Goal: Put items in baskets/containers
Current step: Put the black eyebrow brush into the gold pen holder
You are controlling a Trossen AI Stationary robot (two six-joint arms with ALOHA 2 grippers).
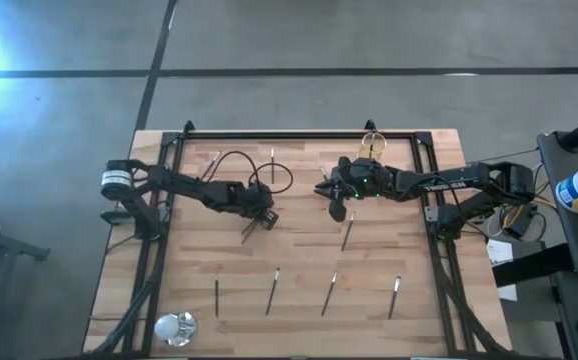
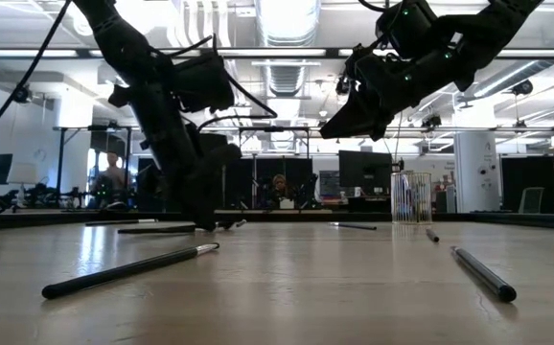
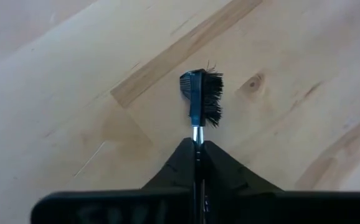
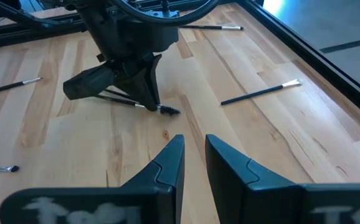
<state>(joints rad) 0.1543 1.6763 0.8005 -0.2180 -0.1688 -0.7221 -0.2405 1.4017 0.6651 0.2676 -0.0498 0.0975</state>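
Overhead, ceiling lights (image 2: 287, 19) glare above wooden table (image 1: 299, 250).

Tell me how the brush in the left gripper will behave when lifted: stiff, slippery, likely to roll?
Likely stiff: the brush has a thin shaft running straight out of the left gripper, shut on it. Probably very light, and so slim it could pivot in the grip. Dropped on the smooth wooden table, its round shaft may roll.
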